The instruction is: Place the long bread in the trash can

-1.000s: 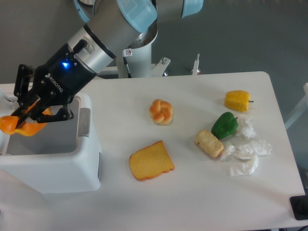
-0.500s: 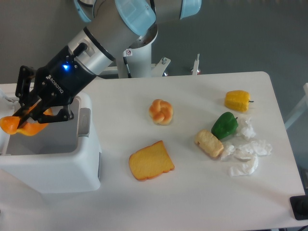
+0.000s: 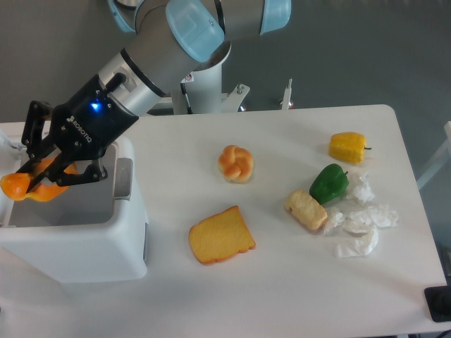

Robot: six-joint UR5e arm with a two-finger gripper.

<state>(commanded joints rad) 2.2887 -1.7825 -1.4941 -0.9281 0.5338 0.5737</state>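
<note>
My gripper is shut on the long bread, an orange-yellow glossy loaf that pokes out to the left of the fingers. It hangs over the open top of the trash can, a large white boxy bin at the table's left edge, near the bin's far left rim. Part of the loaf is hidden behind the black fingers.
On the table lie a knotted bun, a toast slice, a pale pastry, a green pepper, a yellow pepper and crumpled white paper. The arm's base stands at the back.
The gripper and bread have drifted slightly down and left over the bin; the wrist has rotated a little.
</note>
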